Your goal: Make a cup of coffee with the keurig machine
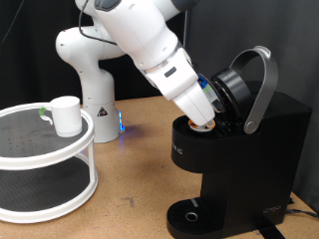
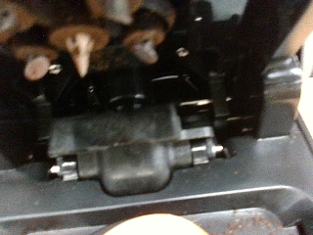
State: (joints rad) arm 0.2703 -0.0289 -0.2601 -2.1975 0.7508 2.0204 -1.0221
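My gripper (image 1: pixel 204 121) is down inside the keurig machine (image 1: pixel 234 164), lid up; can't tell how the fingers stand. The cup (image 1: pixel 66 116) waits on the white rack (image 1: pixel 50 149).

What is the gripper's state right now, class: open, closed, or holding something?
Gripper: down in the pod chamber of the keurig machine, whose lid is raised; open or shut cannot be told.
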